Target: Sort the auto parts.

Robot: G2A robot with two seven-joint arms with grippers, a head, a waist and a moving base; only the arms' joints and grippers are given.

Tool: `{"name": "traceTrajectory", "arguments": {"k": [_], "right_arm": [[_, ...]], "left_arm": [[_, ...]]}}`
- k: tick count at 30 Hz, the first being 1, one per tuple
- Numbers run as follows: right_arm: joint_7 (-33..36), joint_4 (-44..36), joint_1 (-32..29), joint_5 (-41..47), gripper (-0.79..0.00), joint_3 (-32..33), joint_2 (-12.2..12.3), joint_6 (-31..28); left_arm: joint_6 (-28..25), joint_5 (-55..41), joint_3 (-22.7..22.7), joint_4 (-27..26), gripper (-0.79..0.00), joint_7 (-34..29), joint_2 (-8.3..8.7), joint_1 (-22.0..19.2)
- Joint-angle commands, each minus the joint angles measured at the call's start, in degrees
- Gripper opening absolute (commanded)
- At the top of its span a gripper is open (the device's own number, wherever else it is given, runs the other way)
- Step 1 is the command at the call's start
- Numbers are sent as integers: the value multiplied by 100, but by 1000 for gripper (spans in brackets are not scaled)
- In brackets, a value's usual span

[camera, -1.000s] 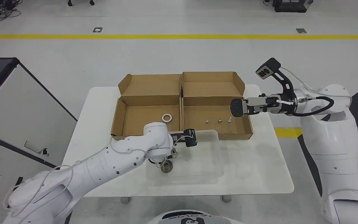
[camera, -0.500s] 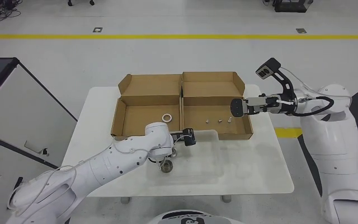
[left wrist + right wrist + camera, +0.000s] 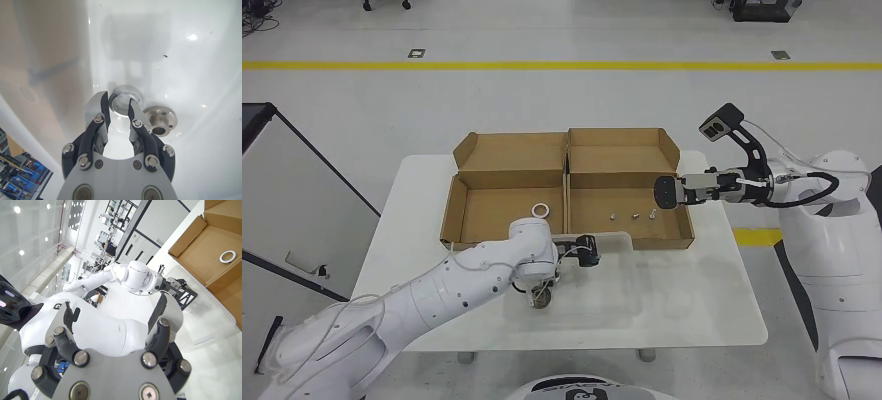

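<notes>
Reaching down into a clear tray (image 3: 622, 238) at the front of the white table (image 3: 692, 290), the left gripper (image 3: 117, 108) sits right over a silver metal ring (image 3: 125, 91) lying flat on the tray floor. Its two black fingers are a small way apart. One hangs just outside the ring's wall and the other over the ring's hole, so they straddle the wall on that side. I cannot tell whether either pad touches the metal, and nothing is lifted. Just beside the ring, nearly touching it, lies a metal flange (image 3: 160, 121) with a middle bore and small bolt holes.

The right gripper (image 3: 666, 192) hangs above the right cardboard box (image 3: 627, 160), near its right wall. Its fingers (image 3: 157, 311) are spread wide with nothing between them.

The two boxes stand side by side at the back of the table, flaps up, just behind the tray. The left cardboard box (image 3: 492, 210) holds a second ring (image 3: 540, 210) lying flat near its front right corner. The right box holds three small pale parts (image 3: 635, 213) in a loose row on its floor; they are too small to tell what they are.
</notes>
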Motion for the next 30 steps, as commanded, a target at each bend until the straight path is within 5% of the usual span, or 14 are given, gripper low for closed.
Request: {"name": "traceTrajectory", "arguments": {"k": [1,30], "right_arm": [[0,0,0,0,0,0,0,0],[0,0,0,0,0,0,0,0]], "left_arm": [[-113,-142,-4,-21,-483,-35,-11,7],[-337,-712,157,339,-514,37,-128,-205]]}}
